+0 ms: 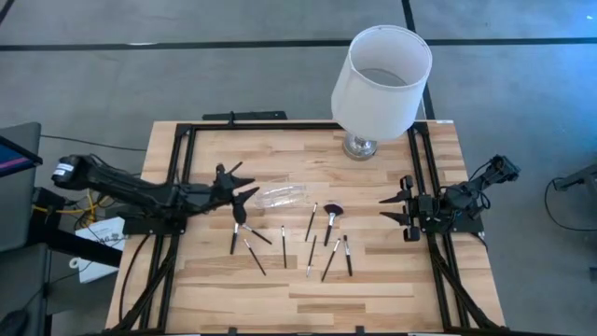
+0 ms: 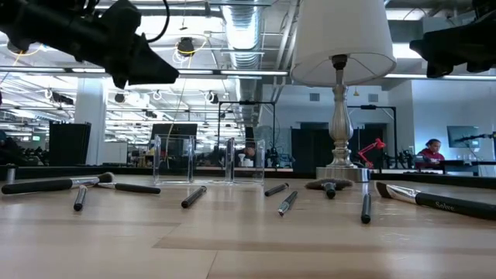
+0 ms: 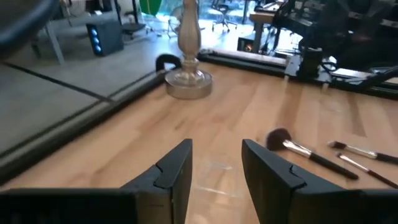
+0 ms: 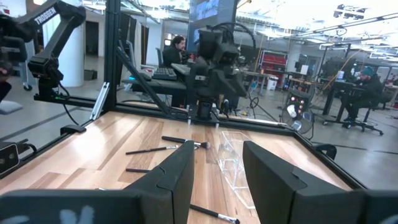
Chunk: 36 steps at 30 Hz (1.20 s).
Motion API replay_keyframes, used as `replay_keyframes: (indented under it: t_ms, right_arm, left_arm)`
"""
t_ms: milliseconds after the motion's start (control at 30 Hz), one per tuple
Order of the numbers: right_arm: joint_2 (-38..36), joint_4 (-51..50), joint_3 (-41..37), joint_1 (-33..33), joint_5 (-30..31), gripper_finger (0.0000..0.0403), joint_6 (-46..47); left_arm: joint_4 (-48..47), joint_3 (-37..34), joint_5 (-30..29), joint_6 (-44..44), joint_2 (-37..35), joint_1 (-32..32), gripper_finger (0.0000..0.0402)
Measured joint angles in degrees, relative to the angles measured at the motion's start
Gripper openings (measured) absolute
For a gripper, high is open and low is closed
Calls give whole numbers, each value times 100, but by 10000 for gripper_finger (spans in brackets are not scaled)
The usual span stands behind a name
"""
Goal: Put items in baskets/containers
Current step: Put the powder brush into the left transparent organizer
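Observation:
Several thin dark makeup brushes (image 1: 312, 238) lie flat and scattered on the wooden table; one has a fluffy dark head (image 1: 334, 211) (image 3: 279, 138). A clear plastic container (image 1: 281, 196) (image 2: 205, 160) (image 4: 234, 159) stands upright among them, toward the far left of the group. My left gripper (image 1: 241, 189) (image 3: 216, 167) hovers open above the table just left of the container, pointing at it. At the table's right side my right gripper (image 1: 394, 211) (image 4: 215, 167) waits open, holding nothing.
A lamp with a white shade (image 1: 382, 70) and silver base (image 1: 360, 146) (image 3: 186, 81) stands at the far edge, right of centre. A black frame (image 1: 177, 168) borders the table. Bare wood lies toward the near edge (image 1: 308, 303).

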Motion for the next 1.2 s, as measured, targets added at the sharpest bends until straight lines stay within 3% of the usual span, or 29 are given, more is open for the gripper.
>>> replay_keyframes:
  t_ms: [200,400,533,633,800,1067,1200]
  right_arm:
    - [0,-1,0,0,0,129,0]
    - [1,208,0,0,-8,129,-156]
    - [0,861,0,2,-20,129,977]
    - [0,1243,0,-5,-20,129,1832]
    - [0,1575,0,-9,-2,129,1872]
    - [0,1622,0,-9,11,129,1412]
    - [0,1646,0,-9,282,129,1410]
  left_arm:
    - [-4,-4,2,-64,282,-295,136]
    - [-2,-4,2,-663,298,-557,136]
    - [-50,-4,-55,-830,298,-724,136]
    - [-367,-4,-149,-1355,298,-826,136]
    - [-1710,-11,-189,-2801,298,-961,136]
    - [-2625,-14,1300,-3856,298,-846,136]
    - [-3613,87,1849,-4402,298,-791,136]
